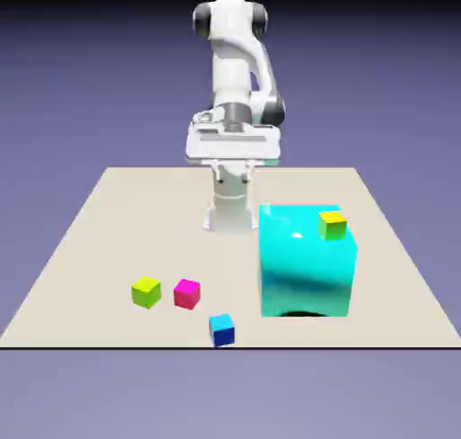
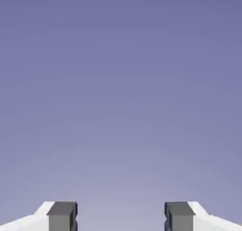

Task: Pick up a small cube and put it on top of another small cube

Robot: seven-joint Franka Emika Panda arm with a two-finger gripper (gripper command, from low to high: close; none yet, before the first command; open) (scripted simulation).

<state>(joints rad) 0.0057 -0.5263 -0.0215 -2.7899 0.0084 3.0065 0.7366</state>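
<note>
Three small cubes lie near the table's front: a lime-green cube (image 1: 146, 291), a magenta cube (image 1: 186, 293) just to its right, and a blue cube (image 1: 221, 329) closer to the front edge. A fourth small yellow-green cube (image 1: 331, 224) sits on top of a large cyan block (image 1: 304, 264). My gripper (image 1: 232, 169) hangs high above the table's far side, well away from all the cubes. In the hand view its grey fingertips (image 2: 62, 216) stand apart with only the plain backdrop between them, so the gripper (image 2: 121, 217) is open and holds nothing.
The large cyan block stands on the table at the exterior view's right. The robot's white base (image 1: 229, 214) rises just behind its left corner. The table's front edge (image 1: 225, 346) runs just below the blue cube.
</note>
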